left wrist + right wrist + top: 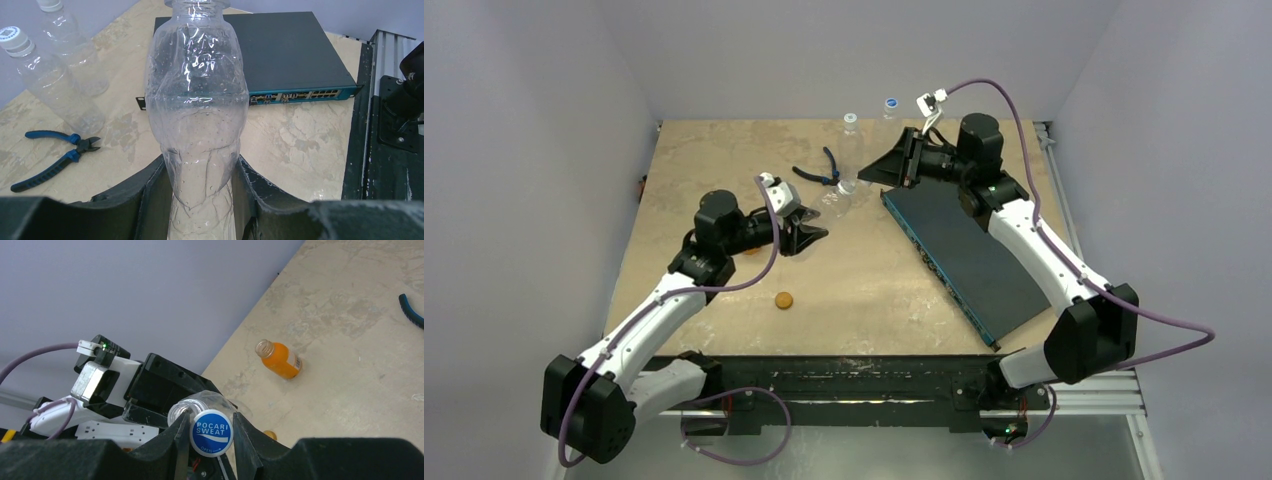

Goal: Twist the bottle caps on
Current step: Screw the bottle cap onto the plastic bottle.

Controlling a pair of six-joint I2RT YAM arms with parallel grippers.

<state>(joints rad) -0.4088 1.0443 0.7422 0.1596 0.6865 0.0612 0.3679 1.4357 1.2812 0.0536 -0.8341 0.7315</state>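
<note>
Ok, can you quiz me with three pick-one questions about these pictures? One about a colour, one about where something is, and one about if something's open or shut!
1. What colour is the Pocari Sweat cap pinched in the right fingers?
A) red B) green C) blue
2. Where is the orange-brown cap?
A) in the right fingers B) loose on the table C) screwed on a bottle
3. The clear bottle gripped by the left fingers is:
A) uncapped B) capped C) full of juice

Answers:
1 C, its printed top is blue and white.
2 B, it lies alone on the bare tabletop.
3 A, the right wrist view shows its mouth open beside the blue cap.
</note>
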